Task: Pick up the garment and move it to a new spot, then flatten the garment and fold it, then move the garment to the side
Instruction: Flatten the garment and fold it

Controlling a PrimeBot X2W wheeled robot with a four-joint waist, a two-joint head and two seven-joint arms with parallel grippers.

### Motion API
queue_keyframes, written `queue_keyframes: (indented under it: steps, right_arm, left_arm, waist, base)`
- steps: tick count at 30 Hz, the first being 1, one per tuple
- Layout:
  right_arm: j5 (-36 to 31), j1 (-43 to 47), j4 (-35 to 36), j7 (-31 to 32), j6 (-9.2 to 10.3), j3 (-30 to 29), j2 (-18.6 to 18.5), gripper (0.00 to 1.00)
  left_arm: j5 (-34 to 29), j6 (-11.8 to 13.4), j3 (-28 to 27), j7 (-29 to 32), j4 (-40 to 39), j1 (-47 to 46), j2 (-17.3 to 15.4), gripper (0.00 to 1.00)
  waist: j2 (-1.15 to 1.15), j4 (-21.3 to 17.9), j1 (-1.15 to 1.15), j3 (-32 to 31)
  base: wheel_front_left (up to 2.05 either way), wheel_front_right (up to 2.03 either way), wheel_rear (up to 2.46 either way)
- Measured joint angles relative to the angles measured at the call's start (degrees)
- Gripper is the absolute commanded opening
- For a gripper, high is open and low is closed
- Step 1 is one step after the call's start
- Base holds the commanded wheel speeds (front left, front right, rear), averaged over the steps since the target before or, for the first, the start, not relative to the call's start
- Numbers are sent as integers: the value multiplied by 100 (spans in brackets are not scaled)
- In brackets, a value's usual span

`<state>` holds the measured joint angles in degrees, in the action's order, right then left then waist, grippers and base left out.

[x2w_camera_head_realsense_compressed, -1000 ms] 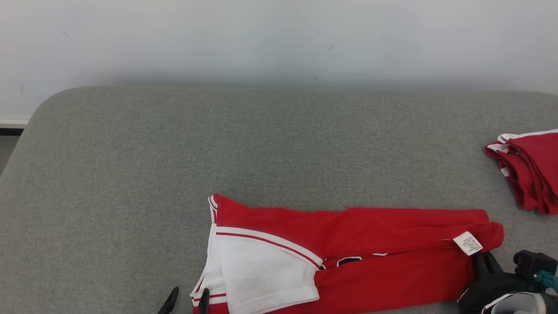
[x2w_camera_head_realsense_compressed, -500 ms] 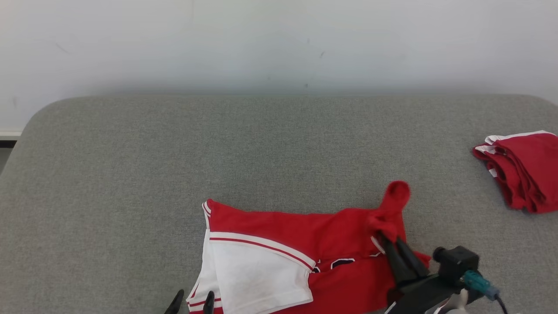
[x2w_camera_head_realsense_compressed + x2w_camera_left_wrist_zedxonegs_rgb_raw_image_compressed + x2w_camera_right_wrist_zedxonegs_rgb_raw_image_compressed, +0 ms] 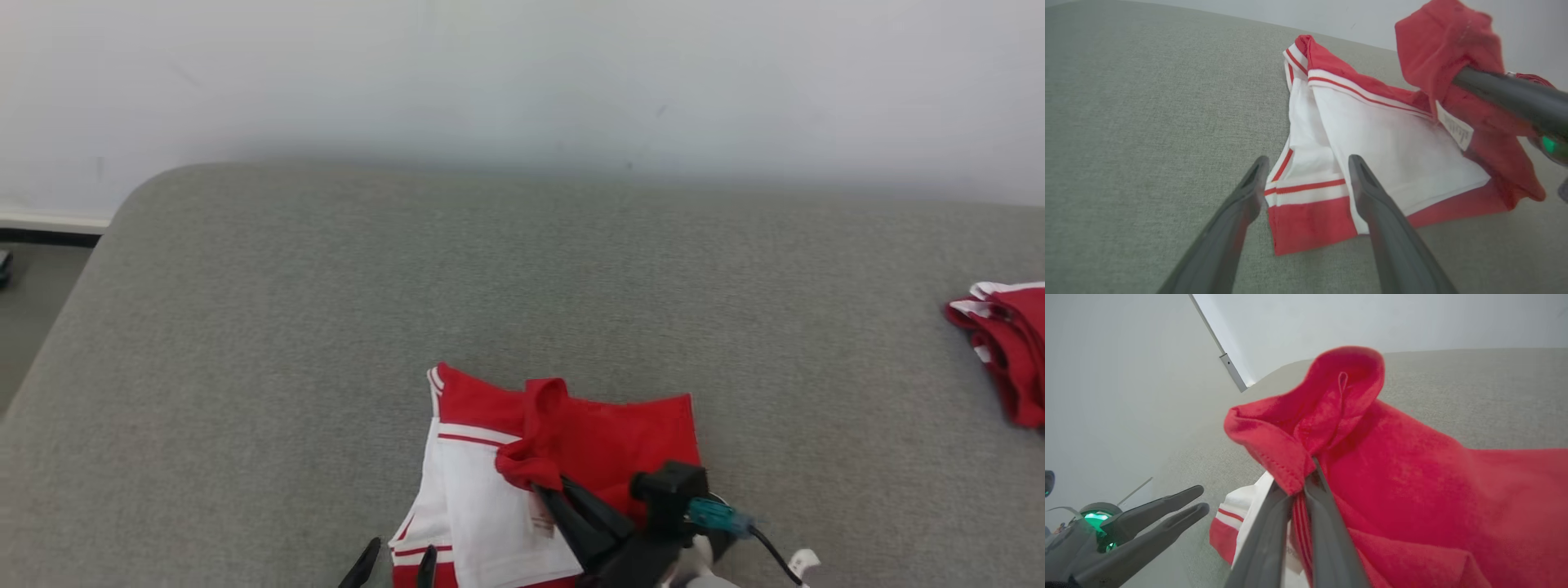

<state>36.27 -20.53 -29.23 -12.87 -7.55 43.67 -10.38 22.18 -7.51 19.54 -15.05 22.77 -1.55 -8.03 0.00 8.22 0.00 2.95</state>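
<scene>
We see the garment (image 3: 608, 437) lying at the table's (image 3: 286, 327) near edge. Our right gripper (image 3: 545, 492) pinches its red corner, raised above the table. Our left gripper (image 3: 400, 555) is spread wide over the table's near edge, holding nothing.

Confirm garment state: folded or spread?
Partly folded: right gripper holds the garment by its red end, lifted over the white half, not laid down.
</scene>
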Motion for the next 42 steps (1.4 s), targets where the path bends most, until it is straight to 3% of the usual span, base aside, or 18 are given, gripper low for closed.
queue_keyframes:
  steps: [7,9,10,14,18,24,28,32,42]
  right_arm:
    - [85,-553,-955,-105,0,271,459,0]
    - [170,-653,-1192,-131,0,293,575,49]
    - [204,-689,-1255,-147,0,280,612,100]
    - [296,-842,-1308,-204,0,64,689,100]
    - [20,-807,-940,-211,0,-668,639,100]
    - [-1076,-190,-398,-210,0,-2165,416,100]
    - [-1827,313,18,-211,0,-3188,500,100]
    - [-2475,805,433,-211,0,-3852,631,100]
    - [-3049,1405,775,-211,0,-4296,728,100]
  left_arm:
    - [7,0,126,0,59,-23,7,100]
    - [21,0,131,0,80,-19,5,100]
    - [24,-1,121,0,86,-15,4,100]
    - [23,0,-25,0,86,3,3,100]
    - [-78,0,-255,0,52,9,34,100]
    - [-404,0,-732,0,-99,5,125,100]
    - [-668,-1,-1111,0,-237,8,216,100]
    - [-1014,-1,-1561,0,-389,31,291,100]
    - [-1358,-1,-2038,0,-555,282,402,100]
  waist:
    - [0,409,0,4]
    - [0,511,0,4]
    - [0,555,0,3]
    - [0,636,0,-9]
    - [0,527,0,-11]
    - [0,258,0,7]
    - [0,54,0,10]
    - [0,-191,0,-11]
    - [0,-560,-1,-198]
  base:
    - [0,0,0]
    - [0,0,0]
    - [0,0,0]
    - [0,0,0]
    - [0,0,0]
    - [0,0,0]
    - [0,0,0]
    - [0,0,0]
    - [0,0,0]
